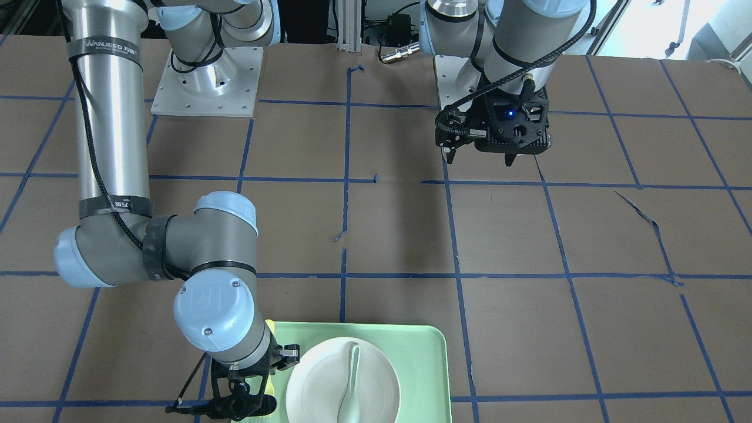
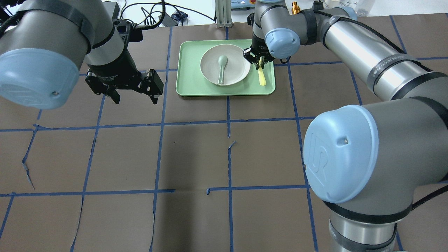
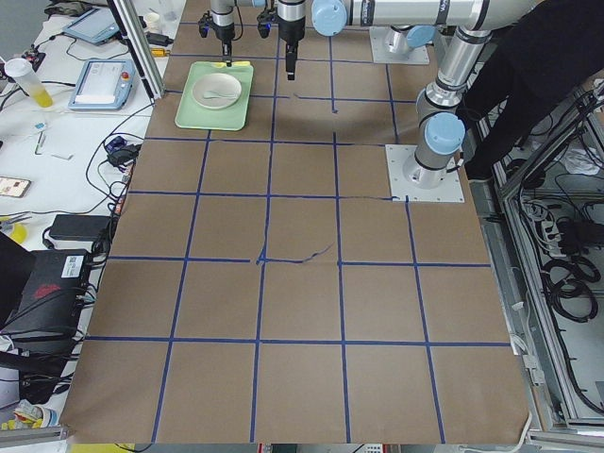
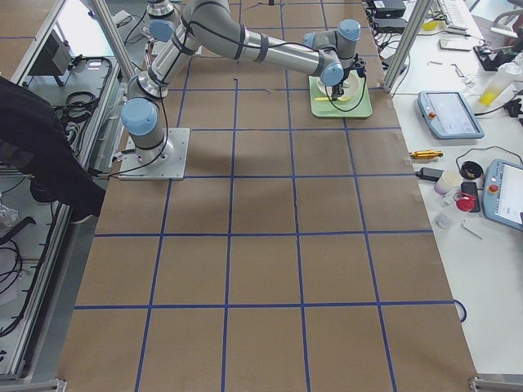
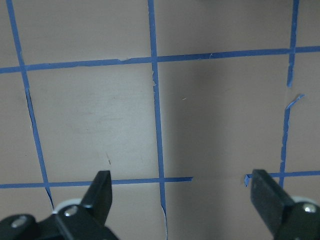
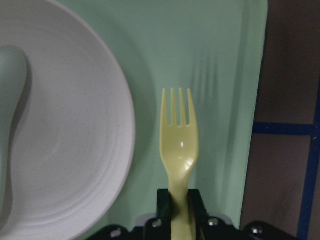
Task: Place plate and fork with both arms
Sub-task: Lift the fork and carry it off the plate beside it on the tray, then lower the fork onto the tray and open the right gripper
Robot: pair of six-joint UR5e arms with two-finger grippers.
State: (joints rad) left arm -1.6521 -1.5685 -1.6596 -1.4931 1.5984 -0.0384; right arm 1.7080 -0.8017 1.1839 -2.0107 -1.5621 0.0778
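Right gripper (image 6: 179, 198) pinches the fork (image 6: 179, 142), likely light and slippery, by its handle near the tray (image 6: 225, 75) edge; left gripper (image 2: 135, 100) open

- Right wrist view: fork (image 6: 179, 145) handle cut by the bottom edge, clamped between the fingers of the right hand (image 6: 179, 197). The plate (image 6: 65, 140) and spoon (image 6: 10, 100) run off the left edge.
- Front view: right arm's wrist covers the fork, and only yellow slivers show. The tray (image 1: 420, 358) and plate are cut by the bottom edge.
- Overhead: fork tines hidden under the right hand.
- Left wrist view: left hand (image 5: 181, 182) shows fingertips only; the rest is below the frame.
- Side views: fork too small to make out. A person (image 3: 528, 85) is cut off at the edge.
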